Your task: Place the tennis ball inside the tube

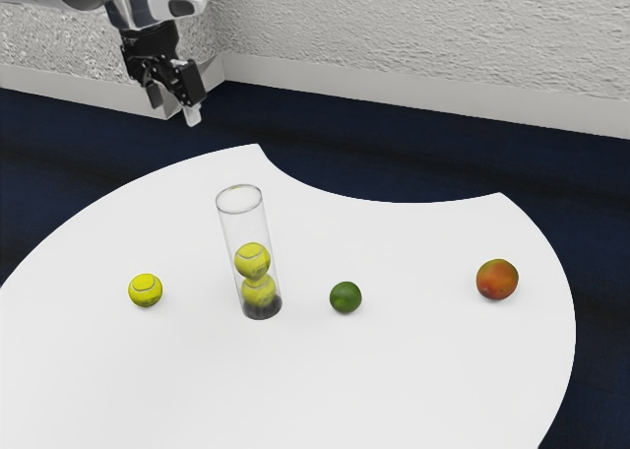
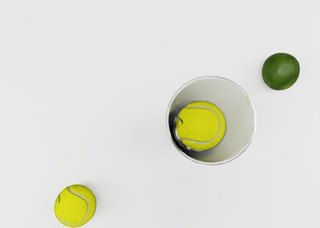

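High over the table's far side, at the exterior view's upper left, my gripper (image 1: 174, 106) stands open, with a gap between its fingers and nothing in it. A loose yellow tennis ball (image 1: 146, 289) lies on the table, to the exterior view's left of the clear tube (image 1: 233, 230). The tube is upright with an open top and a dark bottom. Inside it, one tennis ball (image 1: 252, 261) rests above another (image 1: 260, 292). The wrist view looks down on the loose ball (image 2: 75, 205) and into the tube (image 2: 240, 113), where the upper ball (image 2: 202, 125) hides the lower one.
A green lime-like fruit (image 1: 346, 297) sits beside the tube, on the side away from the loose ball; the wrist view has this green fruit (image 2: 281, 71) too. Farther toward the exterior view's right lies a reddish-orange fruit (image 1: 497, 280). The white table (image 1: 394, 380) has a curved cut-out in its edge.
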